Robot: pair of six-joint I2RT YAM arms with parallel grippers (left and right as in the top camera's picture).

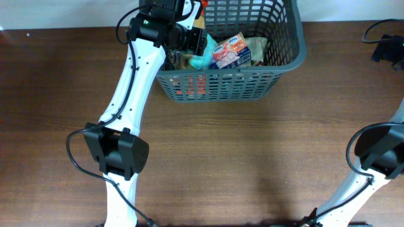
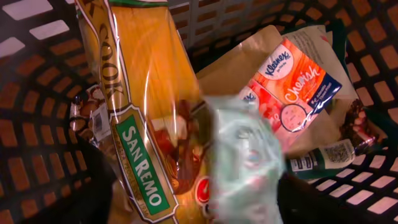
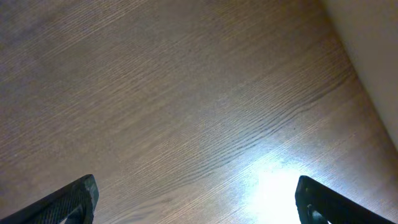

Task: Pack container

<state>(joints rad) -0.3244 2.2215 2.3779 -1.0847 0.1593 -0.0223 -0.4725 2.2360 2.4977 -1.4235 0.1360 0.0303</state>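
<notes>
The basket [image 1: 278,60] stands at the far side of the table [image 1: 221,157], holding a pasta pack [image 2: 143,112] and tissues [image 2: 292,87]. A blurred pale packet [image 2: 249,168] is seen within the left gripper [image 2: 199,180], whose jaws are spread, so drop-off is judged to be in hand. Next, a straight lift clear of the basket wall is called for. The right gripper [image 3: 199,199] is held spread over open table.

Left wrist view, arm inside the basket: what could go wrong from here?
1. The blurred pale teal pack lies between the fingers of the left gripper; it may settle propped on the San Remo pasta bag, not flat.
2. The gripper sits inside the container by its left wall; withdrawing could snag the lattice or drag the bag.
</notes>
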